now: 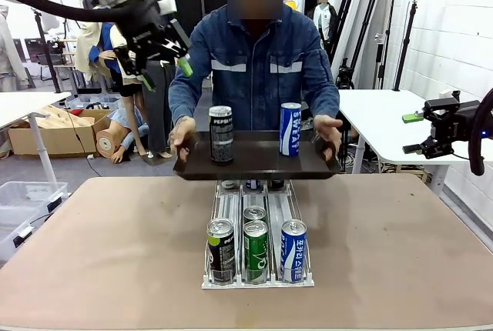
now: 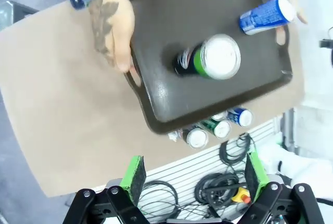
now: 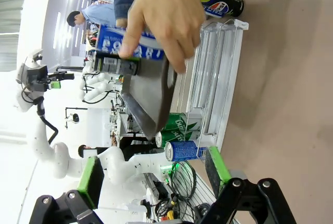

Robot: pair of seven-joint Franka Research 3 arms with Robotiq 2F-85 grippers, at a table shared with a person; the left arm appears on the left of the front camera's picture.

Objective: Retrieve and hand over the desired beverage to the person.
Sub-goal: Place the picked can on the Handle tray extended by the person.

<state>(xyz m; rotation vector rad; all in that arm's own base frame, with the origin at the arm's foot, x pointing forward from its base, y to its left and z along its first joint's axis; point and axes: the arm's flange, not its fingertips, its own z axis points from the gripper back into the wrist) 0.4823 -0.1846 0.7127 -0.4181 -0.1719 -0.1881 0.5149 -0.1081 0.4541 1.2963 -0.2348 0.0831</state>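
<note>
The person (image 1: 254, 61) in a blue denim jacket holds a dark tray (image 1: 254, 163) over the far table edge with both hands. On it stand a black can (image 1: 221, 135) and a blue can (image 1: 290, 128). My left gripper (image 1: 166, 73) hangs open and empty high up, left of the person. From its wrist I look down on the tray (image 2: 171, 94), the black can (image 2: 213, 58) and the blue can (image 2: 265, 15), with my left gripper (image 2: 195, 174) well above them. My right gripper (image 1: 408, 132) is open and empty at the far right. In its wrist view my right gripper (image 3: 155, 174) faces the person's hand (image 3: 161, 15) on the tray (image 3: 148, 99).
A clear dispenser rack (image 1: 258, 279) sits mid-table below the tray, with a black can (image 1: 221, 249), a green can (image 1: 256, 248) and a blue can (image 1: 293, 248) at its front. The brown table (image 1: 100, 254) has free room on both sides. A white table (image 1: 385, 115) stands back right.
</note>
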